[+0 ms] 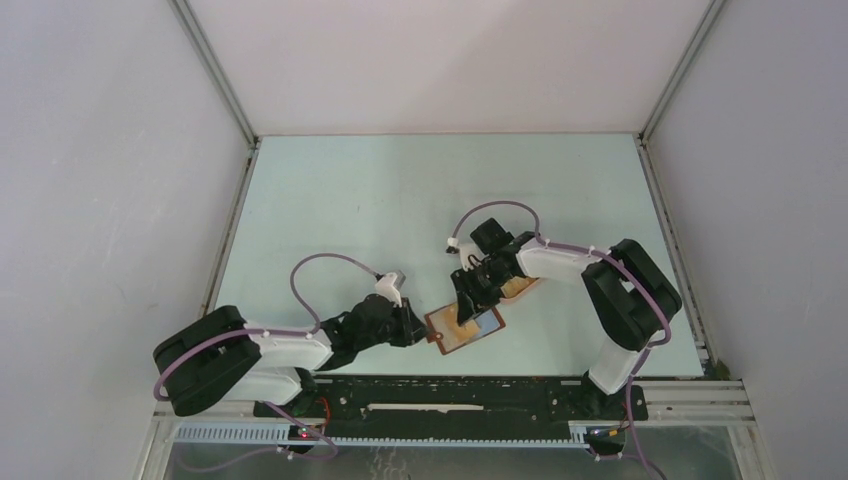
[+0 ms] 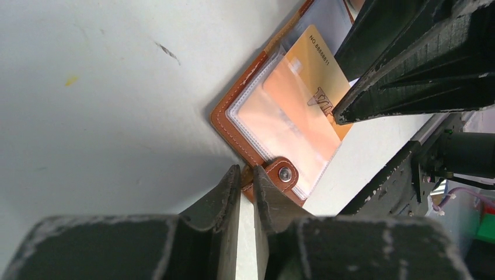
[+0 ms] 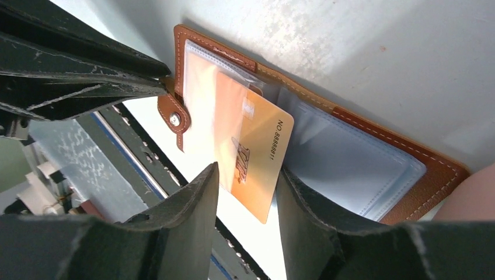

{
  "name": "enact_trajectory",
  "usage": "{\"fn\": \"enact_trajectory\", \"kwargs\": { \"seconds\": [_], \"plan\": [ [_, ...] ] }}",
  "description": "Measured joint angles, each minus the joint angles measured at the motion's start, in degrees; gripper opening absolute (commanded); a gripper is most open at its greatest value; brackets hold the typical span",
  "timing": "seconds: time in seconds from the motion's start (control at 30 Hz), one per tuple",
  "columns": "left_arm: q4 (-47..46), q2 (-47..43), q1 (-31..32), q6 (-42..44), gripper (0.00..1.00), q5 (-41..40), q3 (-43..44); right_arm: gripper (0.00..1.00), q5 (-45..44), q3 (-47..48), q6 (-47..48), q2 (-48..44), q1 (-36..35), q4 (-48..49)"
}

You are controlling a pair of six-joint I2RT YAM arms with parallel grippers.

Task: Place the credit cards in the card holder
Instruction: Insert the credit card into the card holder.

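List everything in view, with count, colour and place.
card holder: one, reddish-brown, lying open on the table near the front edge
yellow-orange card: one, partly slid into the holder
light blue panel: one, inside the holder beside that card; card or sleeve, cannot tell
pinkish object: one, beside the holder, mostly hidden
table: one, pale green
left hand: one, black, shut on the card holder's edge by the snap tab
right hand: one, black, open, a finger on either side of the yellow-orange card
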State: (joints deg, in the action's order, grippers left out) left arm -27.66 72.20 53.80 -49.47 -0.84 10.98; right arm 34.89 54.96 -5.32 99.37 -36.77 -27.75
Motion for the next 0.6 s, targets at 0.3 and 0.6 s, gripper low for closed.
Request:
{"fn": "enact_trajectory", "kwargs": {
  "seconds": [0.3, 0.6],
  "plan": [
    [-1.3, 1.3, 0.0, 0.0, 0.14, 0.1, 0.0, 0.46, -6.7, 1.7, 3.0, -0.2, -5.6, -1.7],
    [-6.3, 4.9, 0.0, -0.2, 0.13, 0.2, 0.0, 0.5, -11.3, 4.4, 4.2, 0.7, -11.5, -6.5]
  ]
}}
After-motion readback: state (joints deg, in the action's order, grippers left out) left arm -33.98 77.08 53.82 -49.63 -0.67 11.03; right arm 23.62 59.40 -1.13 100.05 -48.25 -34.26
